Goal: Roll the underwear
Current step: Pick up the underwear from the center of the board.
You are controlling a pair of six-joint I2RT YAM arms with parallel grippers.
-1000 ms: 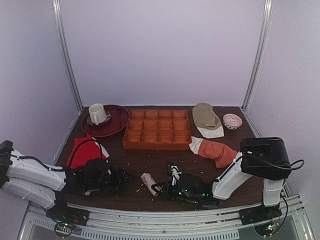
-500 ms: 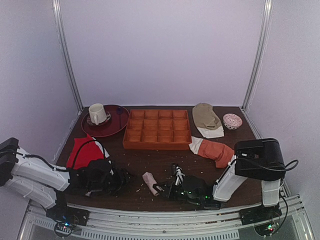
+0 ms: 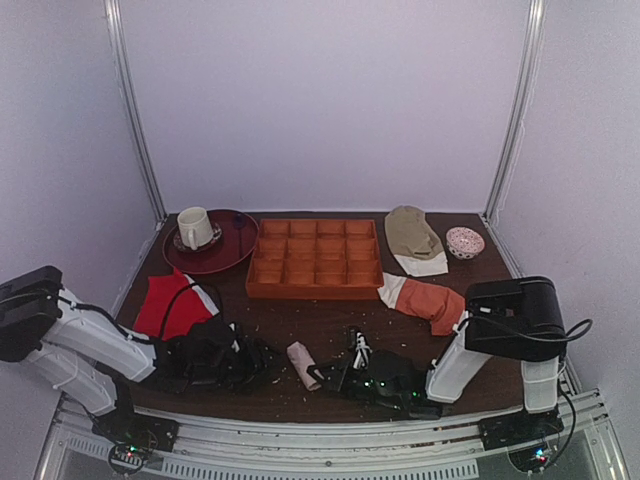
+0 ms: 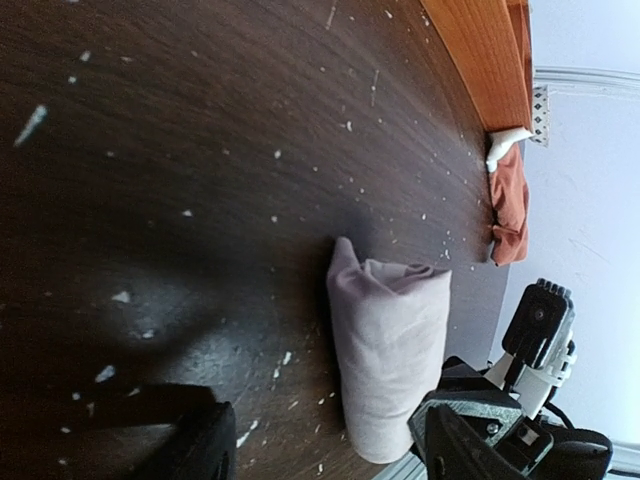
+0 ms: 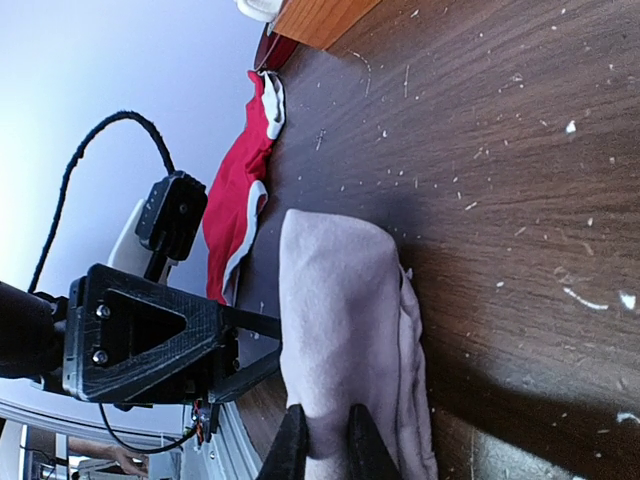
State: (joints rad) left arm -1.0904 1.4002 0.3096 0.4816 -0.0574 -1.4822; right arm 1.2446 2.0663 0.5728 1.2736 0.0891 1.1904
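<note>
A dark wooden table (image 3: 300, 320) stands before pale walls. From above, the underwear (image 3: 303, 365) lies rolled in front of the orange tray (image 3: 315, 258), between the left gripper (image 3: 262, 362) and the right gripper (image 3: 335, 378).

In the left wrist view, I cannot tell the left claw's state.

In the right wrist view, the right fingers (image 5: 293, 445) pinch the roll's end.

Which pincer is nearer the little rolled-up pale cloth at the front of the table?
The right. The right pincer is closed on one end of the rolled underwear, touching it. The left pincer sits open on the roll's opposite side, very close but apparently not gripping.
</note>
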